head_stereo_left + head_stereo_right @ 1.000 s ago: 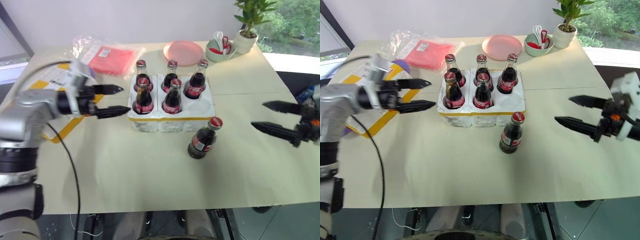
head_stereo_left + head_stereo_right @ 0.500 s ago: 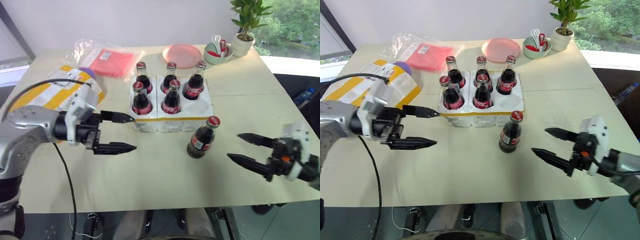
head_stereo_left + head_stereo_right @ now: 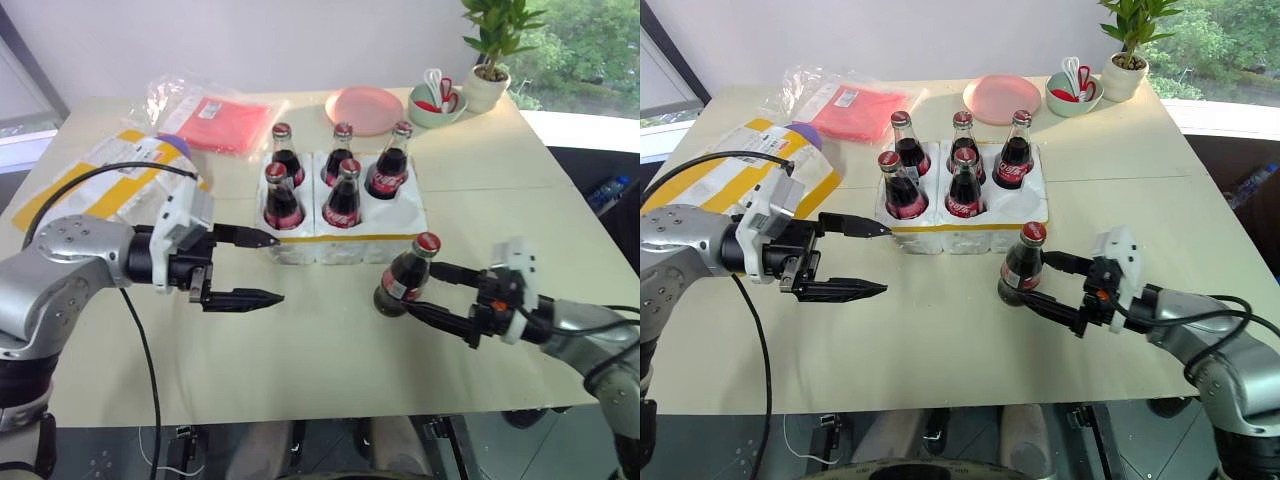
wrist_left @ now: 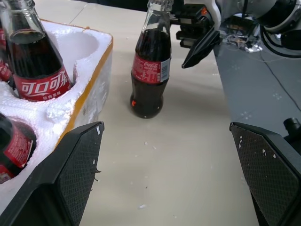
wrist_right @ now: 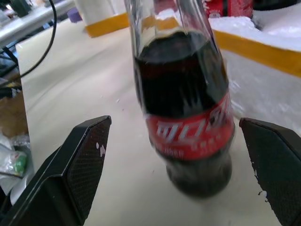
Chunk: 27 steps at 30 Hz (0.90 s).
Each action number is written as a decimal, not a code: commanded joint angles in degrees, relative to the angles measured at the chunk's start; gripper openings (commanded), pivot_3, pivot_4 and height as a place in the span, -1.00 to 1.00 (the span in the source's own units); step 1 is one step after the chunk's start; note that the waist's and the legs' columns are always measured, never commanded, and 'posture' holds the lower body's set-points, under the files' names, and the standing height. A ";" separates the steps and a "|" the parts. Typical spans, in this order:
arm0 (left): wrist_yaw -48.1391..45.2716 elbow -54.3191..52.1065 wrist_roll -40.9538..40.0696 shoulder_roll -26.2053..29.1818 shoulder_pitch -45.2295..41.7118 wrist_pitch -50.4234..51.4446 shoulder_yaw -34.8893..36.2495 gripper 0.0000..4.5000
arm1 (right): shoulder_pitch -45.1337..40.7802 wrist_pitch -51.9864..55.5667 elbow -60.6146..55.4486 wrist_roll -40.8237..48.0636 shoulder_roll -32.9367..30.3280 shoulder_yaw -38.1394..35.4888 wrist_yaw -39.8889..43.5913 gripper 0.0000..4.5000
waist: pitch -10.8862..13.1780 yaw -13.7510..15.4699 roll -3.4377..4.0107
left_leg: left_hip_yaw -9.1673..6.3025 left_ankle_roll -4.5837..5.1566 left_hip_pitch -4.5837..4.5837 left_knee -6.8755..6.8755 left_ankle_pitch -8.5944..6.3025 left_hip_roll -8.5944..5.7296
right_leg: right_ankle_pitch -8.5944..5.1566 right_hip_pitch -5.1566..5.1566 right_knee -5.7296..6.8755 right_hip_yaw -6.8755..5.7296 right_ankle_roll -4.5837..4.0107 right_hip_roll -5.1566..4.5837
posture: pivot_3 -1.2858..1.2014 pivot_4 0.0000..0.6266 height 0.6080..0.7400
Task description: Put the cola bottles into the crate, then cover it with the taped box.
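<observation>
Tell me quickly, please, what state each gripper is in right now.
Left gripper: open, holding nothing, beside the crate.
Right gripper: open, fingers on either side of the loose cola bottle, not closed on it.

Counting six cola bottles total: five sitting in the crate (image 3: 970, 225) — back left (image 3: 903, 142), back middle (image 3: 962, 136), back right (image 3: 1016, 150), front left (image 3: 892, 186), front middle (image 3: 962, 184) — and one loose bottle (image 3: 1019, 266) standing on the table (image 3: 940, 340). Leaving one socket (image 3: 1024, 205) of six sitting empty at the front right. Also seeing one taped box (image 3: 760, 170), one red packet (image 3: 855, 105) in clear plastic, one pink plate (image 3: 1001, 97), one green bowl (image 3: 1076, 92) holding some utensils, too small for counting, and one potted plant (image 3: 1127, 62). Spotting two grippers, left (image 3: 865, 257) and right (image 3: 1040, 280), each showing two black fingers.
</observation>
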 commanded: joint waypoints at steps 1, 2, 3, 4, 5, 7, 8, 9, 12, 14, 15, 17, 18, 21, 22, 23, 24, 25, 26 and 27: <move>0.59 -0.77 0.09 -0.22 -0.65 -1.06 0.30 0.99 | -2.94 -2.26 2.97 -3.56 1.60 3.95 -1.88 1.00 | 0.00 -0.01 0.00 | 0.00 0.00 -0.01 0.00 0.00 0.00 | 0.00 -0.01 0.00 0.00 0.00 0.00 | 0.03 -0.52 1.00; 0.67 -0.83 0.06 -0.20 -0.71 -1.08 0.28 0.99 | -3.60 -2.63 3.84 -4.15 1.92 4.69 -2.07 1.00 | 0.00 -0.01 0.00 | 0.00 0.00 0.00 0.00 0.00 -0.01 | 0.00 -0.01 0.00 0.00 0.00 0.00 | 0.03 -0.52 1.00; 0.71 -0.76 0.10 -0.15 -0.83 -1.13 0.29 0.99 | -4.12 -2.85 4.43 -4.38 2.15 5.18 -1.99 1.00 | 0.00 0.05 0.01 | 0.00 0.00 -0.02 0.00 0.00 -0.01 | 0.00 -0.03 0.00 0.00 0.00 0.00 | 0.03 -0.52 1.00; 0.72 -0.61 0.20 -0.09 -0.94 -1.21 0.29 0.99 | -4.55 -2.89 4.82 -4.35 2.32 5.47 -1.88 1.00 | 0.00 0.10 0.01 | 0.00 0.00 -0.03 0.00 0.00 -0.02 | 0.00 -0.04 0.01 -0.01 0.01 0.00 | 0.03 -0.52 1.00; 0.75 -0.46 0.39 0.00 -0.96 -1.32 0.31 1.00 | -4.79 -2.97 4.94 -4.08 2.53 5.41 -1.75 0.89 | 0.00 0.11 0.01 | 0.00 0.00 -0.05 0.00 0.00 -0.02 | 0.00 -0.05 0.02 -0.02 0.01 0.00 | 0.03 -0.52 1.00; 0.69 -0.10 0.76 0.11 -1.01 -1.57 0.31 1.00 | -4.84 -2.43 4.41 -2.27 2.57 4.39 -1.14 0.62 | 0.00 0.03 0.01 | -0.01 0.00 -0.06 0.00 0.00 -0.04 | 0.01 -0.07 0.02 -0.02 0.02 0.02 | 0.03 -0.52 1.00; 0.68 -0.04 0.84 0.15 -0.96 -1.65 0.36 1.00 | -4.51 -2.14 3.72 -1.18 2.32 3.63 -0.57 0.39 | 0.00 0.03 0.01 | 0.00 0.01 -0.07 0.00 0.00 -0.04 | 0.01 -0.07 0.02 -0.02 0.02 0.02 | 0.03 -0.52 1.00; 0.70 0.11 0.91 0.14 -1.01 -1.69 0.40 1.00 | -4.20 -1.57 2.69 0.43 1.92 2.48 0.07 0.25 | 0.00 0.06 0.01 | 0.00 0.01 -0.07 0.00 0.00 -0.04 | 0.02 -0.07 0.02 -0.02 0.03 0.02 | 0.03 -0.52 1.00; 0.95 0.46 1.10 -0.07 -1.07 -1.75 0.47 1.00 | -4.29 0.83 0.16 6.35 0.66 -1.37 0.99 0.26 | 0.01 0.02 0.02 | -0.01 0.01 -0.13 -0.02 0.00 -0.05 | 0.02 -0.15 0.04 -0.02 0.03 0.02 | 0.03 -0.52 1.00; 1.21 0.61 1.34 -0.35 -0.84 -1.98 0.51 1.00 | -6.11 4.22 -1.89 15.32 -1.05 -6.36 1.10 0.26 | 0.05 0.02 0.08 | -0.01 0.01 -0.24 -0.02 0.01 -0.06 | 0.12 -0.27 0.05 -0.01 0.18 0.02 | 0.03 -0.52 1.00; 1.31 0.65 1.50 -0.51 -0.70 -2.14 0.46 1.00 | -7.98 5.44 -2.01 19.30 -1.63 -8.25 0.32 0.26 | 0.05 -0.01 0.08 | 0.00 0.02 -0.29 -0.02 0.01 -0.08 | 0.12 -0.33 0.06 0.00 0.19 0.00 | 0.03 -0.52 1.00; 1.44 0.92 1.91 -0.86 -0.71 -2.50 0.16 1.00 | -13.34 6.88 -0.22 23.80 -2.05 -9.72 -2.93 0.26 | 0.06 -0.30 0.08 | 0.00 0.02 -0.30 -0.02 0.01 -0.06 | 0.13 -0.35 0.06 0.01 0.19 0.00 | 0.03 -0.52 1.00; 1.52 1.12 2.13 -1.06 -0.82 -2.69 -0.02 1.00 | -16.34 7.31 1.07 24.64 -2.06 -9.74 -4.63 0.26 | 0.06 -0.44 0.08 | 0.00 0.01 -0.29 -0.02 0.01 -0.04 | 0.14 -0.35 0.06 0.02 0.18 0.00 | 0.03 -0.52 1.00; 2.12 1.45 2.69 -1.88 -1.21 -3.31 -0.50 1.00 | -25.42 6.75 6.31 20.38 -1.51 -6.78 -8.46 0.26 | 0.05 -0.28 0.07 | -0.01 0.00 -0.28 -0.03 0.01 0.03 | 0.14 -0.36 0.07 0.00 0.17 0.04 | 0.03 -0.52 1.00; 2.25 1.51 2.77 -2.08 -1.31 -3.45 -0.55 1.00 | -27.72 6.42 8.26 18.17 -1.46 -5.28 -9.12 0.26 | 0.05 -0.17 0.07 | -0.01 0.00 -0.29 -0.04 0.01 0.04 | 0.13 -0.38 0.07 -0.01 0.16 0.05 | 0.03 -0.52 1.00; 2.41 1.51 2.85 -2.29 -1.41 -3.54 -0.56 1.00 | -29.70 5.37 10.53 15.11 -1.57 -3.30 -9.01 0.26 | 0.05 -0.13 0.07 | -0.01 -0.01 -0.30 -0.04 0.02 0.03 | 0.13 -0.39 0.07 -0.01 0.16 0.04 | 0.03 -0.52 1.00; 2.49 1.51 2.93 -2.44 -1.48 -3.57 -0.55 1.00 | -30.93 4.61 12.06 13.01 -1.66 -1.97 -8.75 0.26 | 0.05 -0.01 0.05 | 0.00 -0.01 -0.31 -0.04 0.02 0.02 | 0.14 -0.39 0.07 -0.01 0.16 0.03 | 0.03 -0.52 1.00; 2.61 1.45 2.97 -2.54 -1.53 -3.54 -0.55 1.00 | -32.25 3.92 14.07 10.89 -1.68 -0.44 -8.29 0.26 | 0.06 0.08 0.04 | 0.00 0.00 -0.34 -0.04 0.02 -0.01 | 0.14 -0.40 0.06 -0.01 0.16 0.01 | 0.03 -0.52 1.00; 2.78 1.35 3.02 -2.63 -1.56 -3.55 -0.57 1.00 | -33.57 3.41 16.13 9.22 -1.47 0.86 -7.86 0.26 | 0.06 0.08 0.04 | 0.00 0.00 -0.37 -0.03 0.02 -0.07 | 0.14 -0.43 0.07 -0.03 0.16 0.01 | 0.03 -0.52 1.00; 2.91 1.29 3.06 -2.64 -1.44 -3.61 -0.46 1.00 | -35.02 2.79 18.52 7.30 -0.99 2.53 -7.43 0.26 | 0.06 0.03 0.04 | 0.00 0.01 -0.41 -0.03 0.02 -0.13 | 0.14 -0.47 0.07 -0.02 0.17 -0.01 | 0.03 -0.52 1.00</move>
